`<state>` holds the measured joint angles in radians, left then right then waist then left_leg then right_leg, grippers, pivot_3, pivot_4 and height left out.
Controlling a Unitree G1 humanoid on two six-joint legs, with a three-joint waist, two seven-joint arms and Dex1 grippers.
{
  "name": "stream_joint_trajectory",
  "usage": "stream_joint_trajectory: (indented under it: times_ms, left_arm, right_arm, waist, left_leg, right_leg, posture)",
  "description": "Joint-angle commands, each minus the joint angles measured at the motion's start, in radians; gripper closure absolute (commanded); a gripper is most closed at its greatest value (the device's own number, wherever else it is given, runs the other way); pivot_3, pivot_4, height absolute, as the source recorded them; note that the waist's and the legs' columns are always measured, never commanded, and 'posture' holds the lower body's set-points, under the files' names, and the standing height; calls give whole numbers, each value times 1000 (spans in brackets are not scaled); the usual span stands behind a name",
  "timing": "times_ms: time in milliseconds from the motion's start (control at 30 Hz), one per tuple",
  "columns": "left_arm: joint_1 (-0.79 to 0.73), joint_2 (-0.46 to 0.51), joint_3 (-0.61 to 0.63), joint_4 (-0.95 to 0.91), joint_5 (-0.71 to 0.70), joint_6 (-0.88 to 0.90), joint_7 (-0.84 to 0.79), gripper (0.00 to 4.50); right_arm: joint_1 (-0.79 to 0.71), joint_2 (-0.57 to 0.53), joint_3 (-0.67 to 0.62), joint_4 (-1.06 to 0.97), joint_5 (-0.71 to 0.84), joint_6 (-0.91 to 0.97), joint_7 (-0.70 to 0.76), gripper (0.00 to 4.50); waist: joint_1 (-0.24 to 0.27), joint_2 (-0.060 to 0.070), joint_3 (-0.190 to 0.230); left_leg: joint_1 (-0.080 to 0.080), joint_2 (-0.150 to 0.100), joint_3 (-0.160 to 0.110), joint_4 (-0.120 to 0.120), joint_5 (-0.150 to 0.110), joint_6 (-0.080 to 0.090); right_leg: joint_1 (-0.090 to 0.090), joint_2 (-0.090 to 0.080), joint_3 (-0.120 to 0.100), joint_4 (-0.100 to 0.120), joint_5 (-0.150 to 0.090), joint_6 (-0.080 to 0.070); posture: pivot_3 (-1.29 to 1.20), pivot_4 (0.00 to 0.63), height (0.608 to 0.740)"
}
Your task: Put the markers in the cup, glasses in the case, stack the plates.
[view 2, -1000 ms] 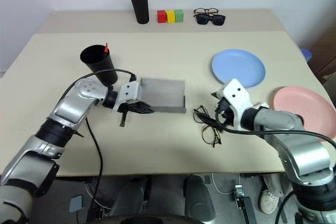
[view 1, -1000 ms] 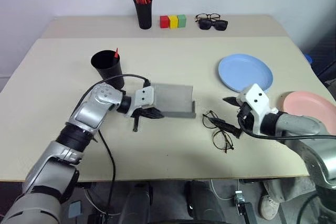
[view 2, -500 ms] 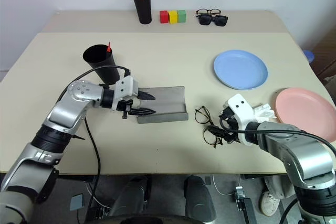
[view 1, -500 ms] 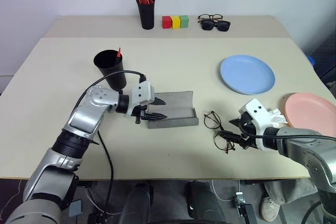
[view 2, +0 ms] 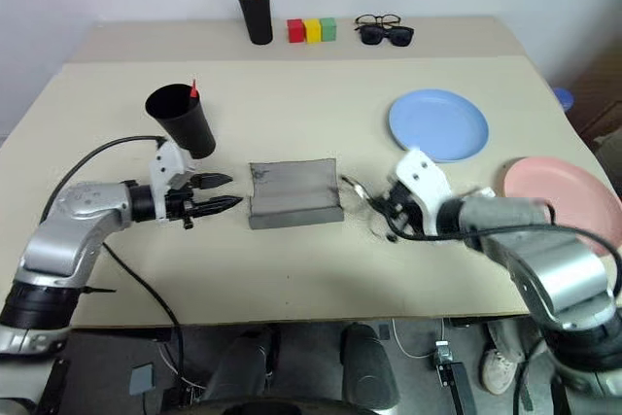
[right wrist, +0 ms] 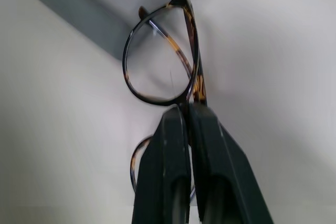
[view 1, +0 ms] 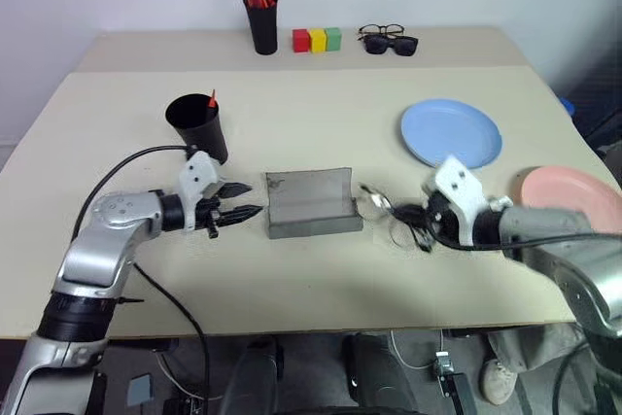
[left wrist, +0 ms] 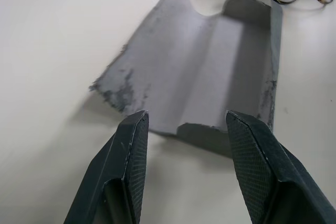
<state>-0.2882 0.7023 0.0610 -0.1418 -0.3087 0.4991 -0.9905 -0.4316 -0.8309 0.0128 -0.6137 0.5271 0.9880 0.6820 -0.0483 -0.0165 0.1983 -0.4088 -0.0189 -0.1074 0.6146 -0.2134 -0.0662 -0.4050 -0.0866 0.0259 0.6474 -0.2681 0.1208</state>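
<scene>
The grey case (view 1: 311, 203) lies open in the middle of the table. My left gripper (view 1: 255, 198) hovers open just left of it, fingers (left wrist: 131, 150) pointing at its edge, nothing between them. Right of the case, my right gripper (view 1: 420, 220) is shut on the thin wire-frame glasses (view 1: 379, 204), pinching the frame (right wrist: 195, 80) with a round lens ahead of the fingertips. The black cup (view 1: 199, 125) stands behind the left gripper, a marker's red tip (view 1: 213, 98) poking out of it. The blue plate (view 1: 452, 133) and pink plate (view 1: 566, 188) lie apart at the right.
At the table's far edge stand a narrow black pen holder (view 1: 260, 22) with red pens, three coloured blocks (view 1: 313, 41), and sunglasses with thicker spectacles (view 1: 389, 41). A black cable loops from my left arm over the table's front left.
My left gripper let go of the case's left edge, opened and drew back to the left. My right gripper shut on the glasses and shifted them slightly toward the case.
</scene>
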Motion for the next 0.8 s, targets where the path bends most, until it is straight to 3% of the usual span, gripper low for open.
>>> stream_joint_trajectory:
  times_ms: [33, 100, 233, 500, 600, 633, 700, 767, 800]
  left_arm:
    - [79, 26, 89, -83, -27, 27, 52, 2153]
    - [111, 31, 99, -111, -22, 30, 75, 2153]
    - [148, 27, 127, -180, -40, 59, 121, 2153]
    - [178, 30, 151, -246, -67, 96, 177, 2153]
    - [134, 16, 137, -221, -77, 107, 197, 2153]
    - [110, 6, 134, -208, -84, 111, 205, 2401]
    - [65, -11, 125, -183, -106, 132, 211, 3031]
    - [-34, -46, 69, -131, -91, 140, 229, 4004]
    - [-81, -61, 38, -105, -79, 142, 236, 4479]
  right_arm:
    - [-211, 109, 204, 112, -109, -158, 55, 4489]
    - [-289, 154, 332, 235, -227, -280, 86, 4489]
    - [-353, 211, 450, 425, -339, -421, 161, 4489]
    - [-305, 181, 485, 435, -406, -461, 297, 4489]
    - [-296, 183, 470, 406, -409, -448, 310, 3561]
    - [-296, 190, 463, 404, -418, -441, 298, 3067]
    - [-299, 203, 452, 404, -435, -432, 272, 2109]
    - [-300, 214, 426, 393, -442, -428, 247, 1079]
    - [-300, 218, 414, 387, -444, -426, 237, 1050]
  waist:
    - [-9, -1, -1]
    - [-7, -2, -1]
    - [19, -3, -1]
    - [30, -3, -1]
    - [28, -2, -1]
    - [28, -2, -1]
    - [29, -3, -1]
    - [29, -3, -1]
    - [32, -3, -1]
  left_leg:
    - [1, 1, 0, 0, 0, 0]
    - [1, 3, -2, -1, 0, 0]
    - [-2, 1, -2, 0, 0, 0]
    - [-2, -1, -2, 0, 0, 0]
    - [-2, -1, -2, 0, 0, 0]
    - [-1, -1, -2, 0, 0, 0]
    - [-1, -1, -2, 0, 0, 0]
    - [-1, -1, -2, 0, 0, 0]
    - [-1, -1, -2, 0, 0, 0]
  right_leg:
    - [0, 1, 0, 0, 0, 0]
    - [1, 4, 0, 0, 0, -1]
    - [0, 1, -1, -1, 0, -2]
    - [-1, -1, -2, 0, 0, -1]
    - [0, -1, -2, 0, 0, -1]
    - [0, 0, -2, 0, 0, -1]
    - [0, 0, -2, 1, 0, -1]
    - [0, 0, -2, 1, 0, -1]
    - [0, 0, -2, 1, 0, -1]
  posture:
    - [0, 150, 740]
    - [0, 150, 740]
    - [0, 150, 740]
    - [0, 150, 740]
    - [0, 150, 740]
    - [0, 150, 740]
    - [0, 150, 740]
    - [0, 150, 740]
    - [0, 150, 740]
